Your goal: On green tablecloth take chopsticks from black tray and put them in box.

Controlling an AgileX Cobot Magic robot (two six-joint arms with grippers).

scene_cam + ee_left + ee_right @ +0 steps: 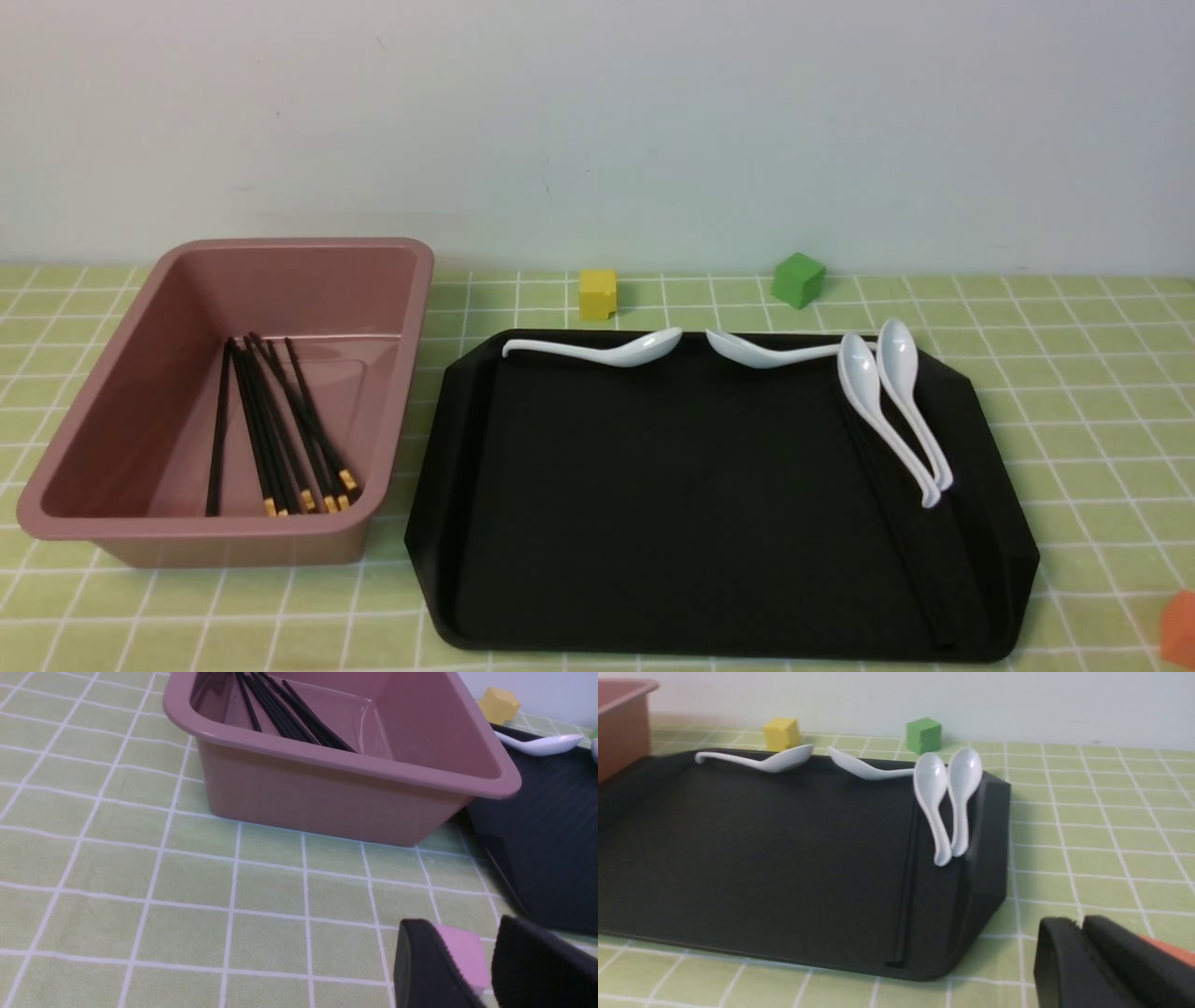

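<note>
My left gripper stands nearest, low over the green tablecloth in front of the box. Its fingers are part open and hold nothing. A pink block shows in the gap between them, and I cannot tell whether either finger touches it. My right gripper is off the tray's near right corner with its fingers close together and only a thin seam between. Nothing shows in that seam, and I cannot tell whether they are fully closed. An orange block lies just behind them. Both grippers appear clear of the work area, the left one still and the right one moving. On the black tray, one pair of chopsticks lies along the right side, running near to far, its far end tucked beside two white spoons propped on the rim. That contact is why the next grasp should be taken at the near end. The other chopsticks already rest inside the box, gold bands toward me. Two more spoons lean on the far rim, with a yellow block and a green block beyond. The front view shows no gripper. Only the wrist views do, and the right wrist view shows the black-on-black pair most clearly.
</note>
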